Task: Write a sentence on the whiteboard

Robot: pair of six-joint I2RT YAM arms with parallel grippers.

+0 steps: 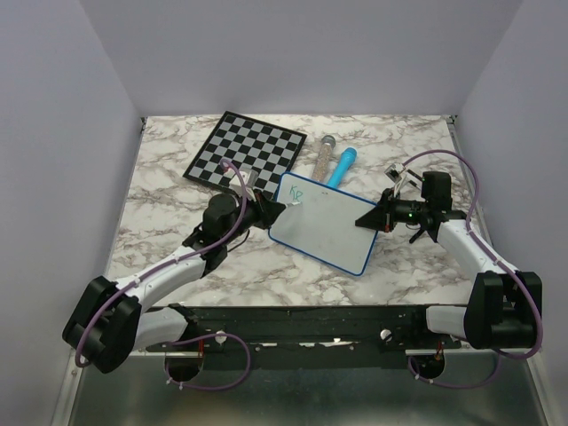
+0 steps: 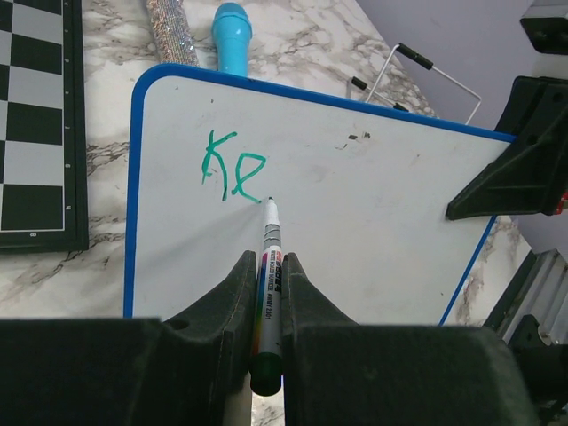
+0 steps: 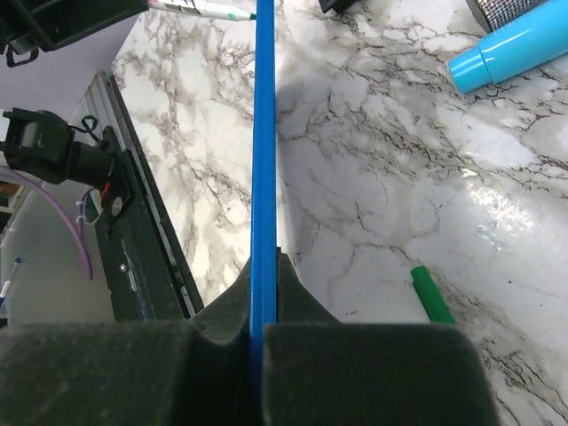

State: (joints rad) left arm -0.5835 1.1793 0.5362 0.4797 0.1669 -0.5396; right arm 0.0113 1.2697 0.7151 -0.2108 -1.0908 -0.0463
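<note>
The whiteboard [image 1: 324,222], white with a blue rim, is held up above mid-table; it also shows in the left wrist view [image 2: 355,222]. Green letters "Ke" [image 2: 231,169] stand at its upper left, small in the top view [image 1: 296,191]. My left gripper [image 1: 273,211] is shut on a green marker [image 2: 271,275], whose tip [image 2: 270,201] touches the board just right of the "e". My right gripper [image 1: 377,217] is shut on the board's right edge; the right wrist view shows the blue rim [image 3: 264,160] edge-on between the fingers.
A checkered chessboard [image 1: 244,149] lies at the back left. A glittery tube [image 1: 321,155] and a light blue cylinder [image 1: 342,166] lie behind the whiteboard. A green marker cap [image 3: 431,295] lies on the marble by my right gripper. A black rail [image 1: 302,319] runs along the near edge.
</note>
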